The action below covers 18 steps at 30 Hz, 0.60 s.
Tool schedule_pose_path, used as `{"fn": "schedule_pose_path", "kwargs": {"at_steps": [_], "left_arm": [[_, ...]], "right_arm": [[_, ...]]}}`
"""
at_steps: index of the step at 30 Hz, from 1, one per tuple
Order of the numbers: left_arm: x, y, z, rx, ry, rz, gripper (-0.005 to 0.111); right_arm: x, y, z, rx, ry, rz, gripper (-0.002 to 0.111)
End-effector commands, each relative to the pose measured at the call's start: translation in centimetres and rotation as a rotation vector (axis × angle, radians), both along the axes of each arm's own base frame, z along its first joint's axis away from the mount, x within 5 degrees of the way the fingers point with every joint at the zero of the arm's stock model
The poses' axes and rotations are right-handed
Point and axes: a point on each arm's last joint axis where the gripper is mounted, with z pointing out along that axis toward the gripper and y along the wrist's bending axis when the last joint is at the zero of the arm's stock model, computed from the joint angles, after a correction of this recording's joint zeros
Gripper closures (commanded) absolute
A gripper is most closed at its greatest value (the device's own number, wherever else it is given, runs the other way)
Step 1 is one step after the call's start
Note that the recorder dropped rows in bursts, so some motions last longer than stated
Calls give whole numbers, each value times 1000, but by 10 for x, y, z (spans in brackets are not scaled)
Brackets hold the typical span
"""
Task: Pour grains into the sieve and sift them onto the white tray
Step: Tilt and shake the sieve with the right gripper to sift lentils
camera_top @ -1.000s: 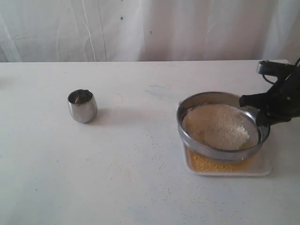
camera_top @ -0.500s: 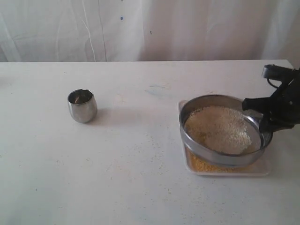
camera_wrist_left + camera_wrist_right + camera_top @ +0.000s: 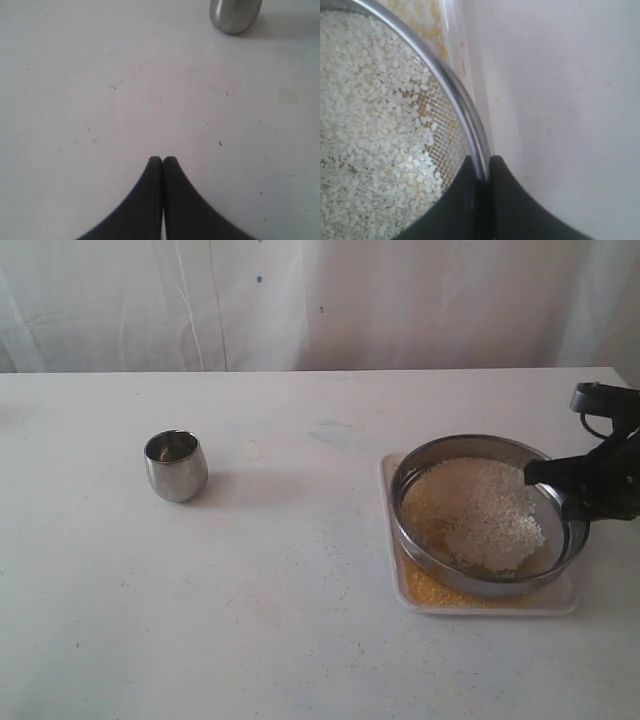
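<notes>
The steel sieve hangs tilted over the white tray, at the right of the table. Pale whitish grains lie piled inside it; in the right wrist view these grains cover the mesh. Fine yellow grains lie on the tray below. My right gripper is shut on the sieve's rim at its right side, one finger inside and one outside. My left gripper is shut on nothing, low over bare table; it does not show in the exterior view.
A small rounded steel cup stands upright at the left of the table, also in the left wrist view as the cup beyond the fingers. Scattered yellow specks dot the table in front of the tray. White curtain hangs behind.
The right gripper has carried the sieve to the right over the tray, and the white grains have shifted toward the sieve's right side. The cup has stayed put.
</notes>
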Motion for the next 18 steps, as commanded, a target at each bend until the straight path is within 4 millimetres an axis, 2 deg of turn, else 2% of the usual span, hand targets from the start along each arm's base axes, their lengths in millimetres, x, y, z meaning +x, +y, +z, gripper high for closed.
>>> {"fn": "schedule_pose_path", "kwargs": {"at_steps": [1, 11, 15, 18], "left_arm": [[-1, -1, -4, -9, 32, -7, 107], [-1, -1, -4, -9, 32, -7, 107], [-1, -1, -4, -9, 32, -7, 107], [-1, -1, -4, -9, 32, -7, 107]], "right_arm": [[0, -1, 24, 6, -120, -31, 108], [-15, 2, 63, 21, -207, -26, 108], [-17, 2, 69, 19, -225, -26, 108], [-7, 0, 69, 3, -273, -36, 108]]}}
